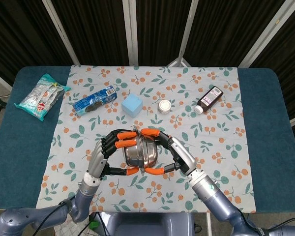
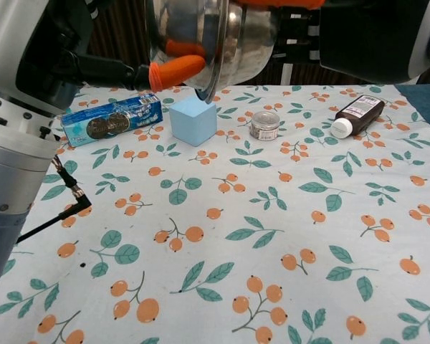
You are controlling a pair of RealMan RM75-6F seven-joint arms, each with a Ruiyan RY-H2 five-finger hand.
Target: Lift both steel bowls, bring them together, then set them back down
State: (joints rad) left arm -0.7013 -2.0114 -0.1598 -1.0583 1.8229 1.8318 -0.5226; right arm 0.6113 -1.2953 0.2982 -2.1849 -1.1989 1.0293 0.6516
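Two steel bowls are held in the air over the near middle of the flowered cloth, rim to rim and touching. My left hand [image 1: 111, 150] grips the left bowl [image 1: 132, 153] with its orange fingertips [image 1: 124, 144] over the rim. My right hand [image 1: 171, 153] grips the right bowl [image 1: 150, 153] from the other side. In the chest view both bowls fill the top edge, the left bowl [image 2: 175, 36] pressed against the right bowl [image 2: 247, 43], with my left hand [image 2: 173, 70] to the left of them and my right hand [image 2: 279, 3] cut off by the frame.
On the cloth [image 1: 226, 142] lie a blue cookie pack [image 1: 94, 100], a light blue cube [image 1: 132, 105], a small round jar [image 1: 164, 105] and a brown bottle [image 1: 209, 98]. A snack bag [image 1: 42, 96] lies on the teal table at far left.
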